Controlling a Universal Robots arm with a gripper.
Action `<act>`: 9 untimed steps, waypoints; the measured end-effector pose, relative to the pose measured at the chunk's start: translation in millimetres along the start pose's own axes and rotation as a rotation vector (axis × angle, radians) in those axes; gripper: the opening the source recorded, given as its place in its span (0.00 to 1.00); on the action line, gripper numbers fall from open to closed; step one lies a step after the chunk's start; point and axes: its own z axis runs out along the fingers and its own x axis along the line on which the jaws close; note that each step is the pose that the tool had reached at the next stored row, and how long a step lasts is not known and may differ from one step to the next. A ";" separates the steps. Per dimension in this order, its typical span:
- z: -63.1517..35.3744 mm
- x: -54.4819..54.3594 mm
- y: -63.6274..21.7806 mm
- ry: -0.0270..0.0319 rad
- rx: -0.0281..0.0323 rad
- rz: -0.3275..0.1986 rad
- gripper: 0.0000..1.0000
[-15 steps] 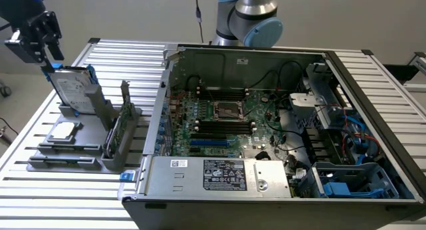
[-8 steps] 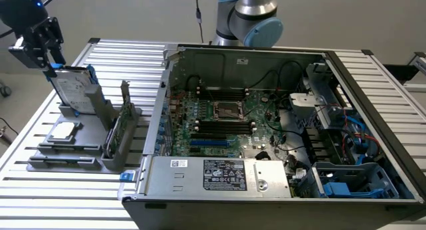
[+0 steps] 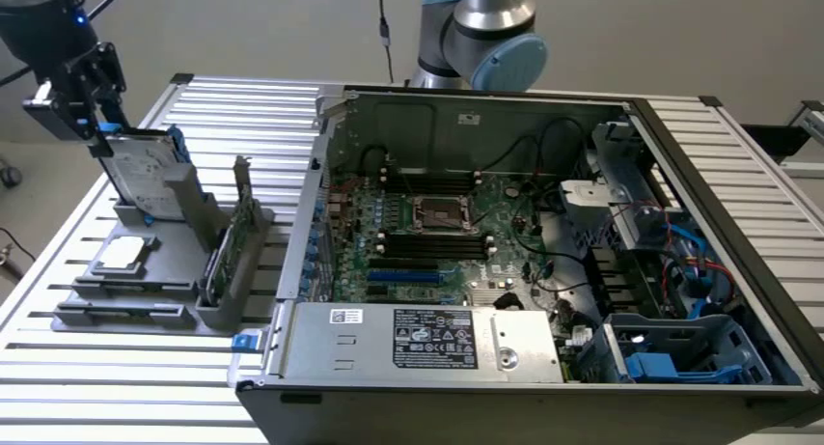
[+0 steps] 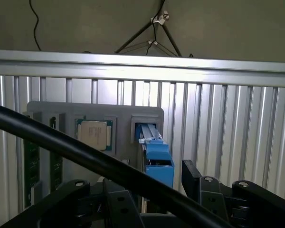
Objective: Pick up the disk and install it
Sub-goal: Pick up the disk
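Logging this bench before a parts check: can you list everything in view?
disk: one, silver in a blue frame, upright in the holder
chip: one, silver, flat on the holder
circuit cards: three, green, upright in the holder
holder: one, grey, table, exterior view's left
computer case: one, grey, open, exterior view's right
table: one, silver, slatted, under everything
arm: one, silver and blue, behind the case
gripper: one, black, open, around the disk's top

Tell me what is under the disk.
The disk stands on edge in a slot of the grey holder; its lower edge is hidden inside that slot.
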 end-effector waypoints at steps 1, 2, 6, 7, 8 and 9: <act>0.5 -0.1 0.0 -0.0001 0.0002 0.000 0.56; 0.9 -0.5 0.0 -0.0001 0.0003 0.000 0.56; 2.8 -1.5 0.1 -0.0001 0.0004 0.000 0.56; 3.4 -1.7 0.2 -0.0001 0.0004 0.000 0.56; 4.1 -1.8 0.3 -0.0001 0.0004 0.000 0.56; 4.7 -2.0 0.4 -0.0001 0.0003 0.000 0.56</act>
